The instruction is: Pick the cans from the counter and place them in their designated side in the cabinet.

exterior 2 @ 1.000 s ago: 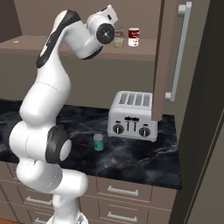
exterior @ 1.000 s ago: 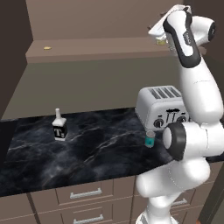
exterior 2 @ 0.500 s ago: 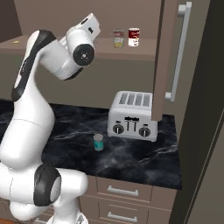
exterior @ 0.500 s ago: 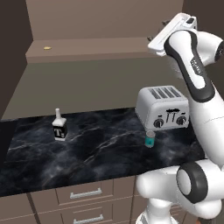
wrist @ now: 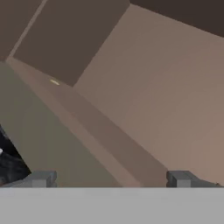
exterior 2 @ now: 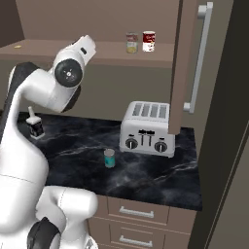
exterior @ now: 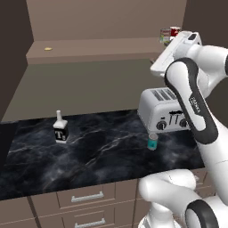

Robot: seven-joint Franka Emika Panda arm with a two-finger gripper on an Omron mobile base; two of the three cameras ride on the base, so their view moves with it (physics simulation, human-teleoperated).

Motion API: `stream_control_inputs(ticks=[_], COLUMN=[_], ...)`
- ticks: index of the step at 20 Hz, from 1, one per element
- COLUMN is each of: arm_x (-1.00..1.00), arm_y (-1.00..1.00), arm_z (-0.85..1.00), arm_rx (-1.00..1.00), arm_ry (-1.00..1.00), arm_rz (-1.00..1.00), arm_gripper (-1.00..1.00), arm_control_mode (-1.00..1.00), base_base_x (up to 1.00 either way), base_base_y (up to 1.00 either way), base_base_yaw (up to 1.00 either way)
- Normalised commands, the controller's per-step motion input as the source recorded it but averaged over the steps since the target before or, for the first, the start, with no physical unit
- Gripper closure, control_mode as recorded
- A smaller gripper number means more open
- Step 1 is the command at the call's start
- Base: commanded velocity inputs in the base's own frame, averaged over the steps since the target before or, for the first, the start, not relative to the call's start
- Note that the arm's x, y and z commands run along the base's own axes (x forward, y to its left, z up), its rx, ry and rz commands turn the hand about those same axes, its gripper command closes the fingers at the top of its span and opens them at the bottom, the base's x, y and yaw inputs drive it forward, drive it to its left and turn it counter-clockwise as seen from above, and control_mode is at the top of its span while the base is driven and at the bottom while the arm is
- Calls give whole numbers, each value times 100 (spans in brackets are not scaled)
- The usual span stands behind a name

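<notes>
Pincer (wrist: 109, 177) spread wide with nothing between its tips, raised high in front of the cabinet (exterior: 107, 18) and aimed along the shelf (exterior: 89, 46). Seen from the hand: two grey fingertips (wrist: 41, 178) far apart at the bottom, brown shelf board (wrist: 100, 135) running diagonally away, plain back panel beyond, a tiny yellowish speck (wrist: 54, 82) lying on the shelf far off.

Teal can (exterior: 152, 141) standing upright on the black marble bench (exterior: 89, 151), just in front of the silver toaster (exterior: 164, 111) and near its left corner in the left base view; also seen in the right base view (exterior 2: 110, 158), apart from the toaster (exterior 2: 148, 129), a little ahead of its knobs. Beige-yellow can (exterior 2: 132, 43) standing upright on the shelf, just beside a red-and-white can (exterior 2: 149, 41) at the right end, close to the open cabinet door (exterior 2: 194, 63) with its long silver handle. Same pair partly hidden behind the hand in the left base view.

Small white-and-black bottle (exterior: 60, 128) upright on the left part of the bench, well apart from the teal can. Brown drawers (exterior: 84, 196) with silver handles below the bench edge.
</notes>
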Motion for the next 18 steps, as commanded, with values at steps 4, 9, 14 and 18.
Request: stream_control_inputs(ticks=[4, 9, 14, 18], arm_x=[-81, -48, -30, -9], arm_y=[3, 21, 11, 1], arm_z=[-82, -66, -44, -2], arm_rx=[-20, -23, -15, 0], arm_ry=[15, 32, 15, -2], arm_rz=[-2, -2, 0, 1], arm_gripper=[-100, -100, -100, -100], arm_control_mode=[-100, -100, -100, -100], base_base_x=[0, 0, 0, 0], base_base_y=[0, 0, 0, 0], base_base_yaw=[0, 0, 0, 0])
